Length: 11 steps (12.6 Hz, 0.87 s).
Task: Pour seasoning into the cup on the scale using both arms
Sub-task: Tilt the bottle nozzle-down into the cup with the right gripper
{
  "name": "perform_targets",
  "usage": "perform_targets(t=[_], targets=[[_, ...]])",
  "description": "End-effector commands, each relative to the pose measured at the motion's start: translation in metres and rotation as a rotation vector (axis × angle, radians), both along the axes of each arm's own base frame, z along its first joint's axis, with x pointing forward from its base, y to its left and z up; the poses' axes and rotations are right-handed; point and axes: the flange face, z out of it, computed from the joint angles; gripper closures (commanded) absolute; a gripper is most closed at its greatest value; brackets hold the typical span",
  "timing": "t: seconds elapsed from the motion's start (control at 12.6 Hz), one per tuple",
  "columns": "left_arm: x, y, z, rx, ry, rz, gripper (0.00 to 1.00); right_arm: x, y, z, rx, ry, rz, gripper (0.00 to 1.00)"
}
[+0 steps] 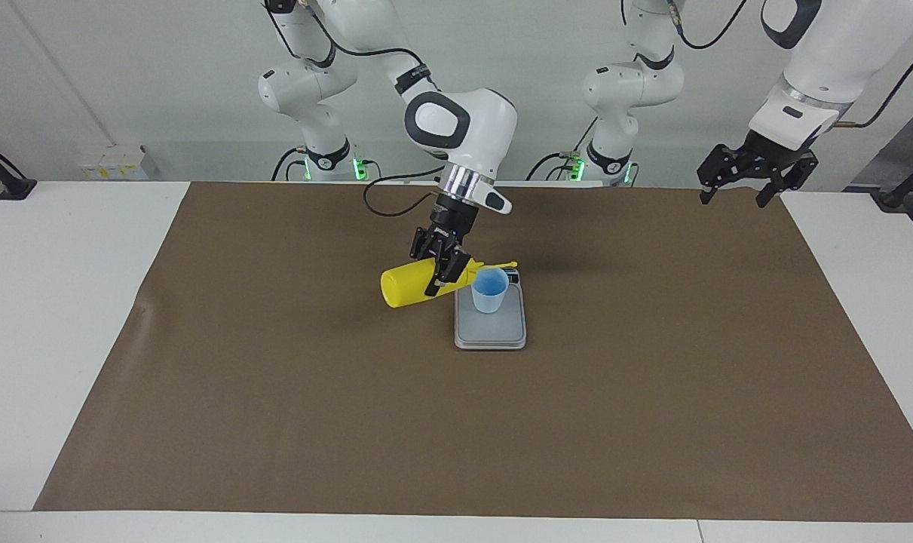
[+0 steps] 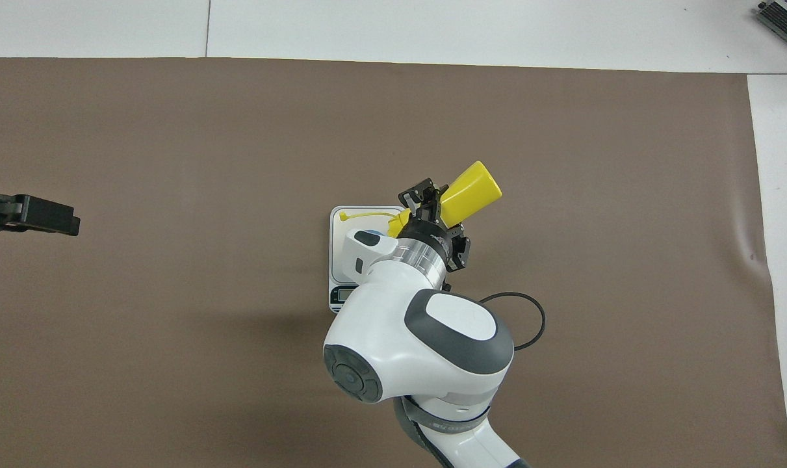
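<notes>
The yellow seasoning bottle (image 1: 407, 286) hangs tipped almost level over the mat, its nozzle at the rim of the light blue cup (image 1: 490, 291). My right gripper (image 1: 436, 276) is shut on the bottle's upper body. The cup stands on the silver-grey scale (image 1: 491, 332), near its middle. In the overhead view the right arm covers most of the cup (image 2: 374, 232) and the scale (image 2: 338, 229); the bottle (image 2: 472, 190) and right gripper (image 2: 432, 205) show, and the yellow cap strap (image 2: 367, 214) reaches over the scale. My left gripper (image 1: 755, 178) (image 2: 28, 214) waits open, raised over the mat's edge at the left arm's end.
A brown mat (image 1: 275, 392) covers most of the white table (image 1: 64, 302). A black cable loop (image 2: 523, 318) hangs from the right arm's wrist. A grey device (image 2: 786, 16) lies at the table's corner farthest from the robots.
</notes>
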Motion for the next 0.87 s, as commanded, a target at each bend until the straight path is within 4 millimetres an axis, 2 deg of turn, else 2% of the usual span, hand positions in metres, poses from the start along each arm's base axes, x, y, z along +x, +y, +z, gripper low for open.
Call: perform_targets(t=[0.0, 0.24, 0.4, 0.79], targets=[[-0.009, 0.003, 0.000, -0.007, 0.000, 0.003, 0.00, 0.010, 0.003, 0.008, -0.029, -0.041, -0.011, 1.00], [-0.009, 0.003, 0.000, -0.007, 0.000, 0.003, 0.00, 0.000, 0.016, 0.002, -0.111, -0.129, -0.043, 1.00], [-0.009, 0.003, 0.000, -0.007, 0.000, 0.003, 0.00, -0.024, 0.045, -0.026, -0.165, -0.208, -0.071, 1.00], [-0.009, 0.003, 0.001, -0.007, -0.001, 0.003, 0.00, -0.036, 0.043, -0.046, -0.186, -0.340, -0.080, 1.00]])
